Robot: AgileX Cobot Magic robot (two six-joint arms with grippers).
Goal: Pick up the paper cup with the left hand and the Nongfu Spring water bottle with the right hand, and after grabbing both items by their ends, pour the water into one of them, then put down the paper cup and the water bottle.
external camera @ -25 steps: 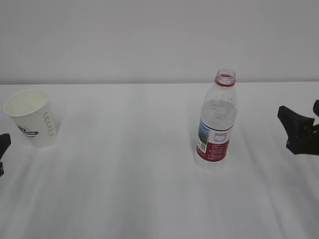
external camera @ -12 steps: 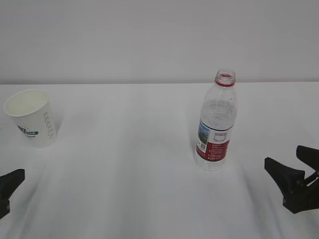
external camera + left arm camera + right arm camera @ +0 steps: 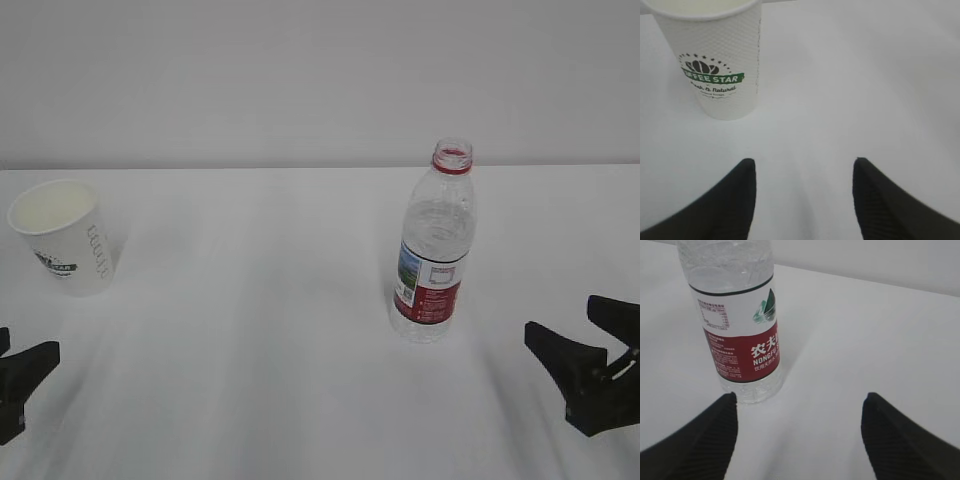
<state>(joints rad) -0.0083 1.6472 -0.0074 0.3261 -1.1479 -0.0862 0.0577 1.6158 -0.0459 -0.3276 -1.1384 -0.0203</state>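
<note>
Exterior view first, going left to right: my left hand (image 3: 12, 385) sits low at the table's (image 3: 250, 330) left edge, fingers spread and gripping nothing. Up and a bit right of it stands the paper cup (image 3: 65, 237), upright, well clear of my tips. On the left wrist cam the cup (image 3: 715, 60) is ahead and off toward my left finger (image 3: 720, 205), not between the two. Further right, the Nongfu Spring water bottle (image 3: 435, 245) stands upright, uncapped. My right hand (image 3: 590, 375) is near the right edge, fingers apart, empty too. On that wrist cam the bottle (image 3: 737, 325) is just ahead of my left finger (image 3: 700, 440), apart from it.
</note>
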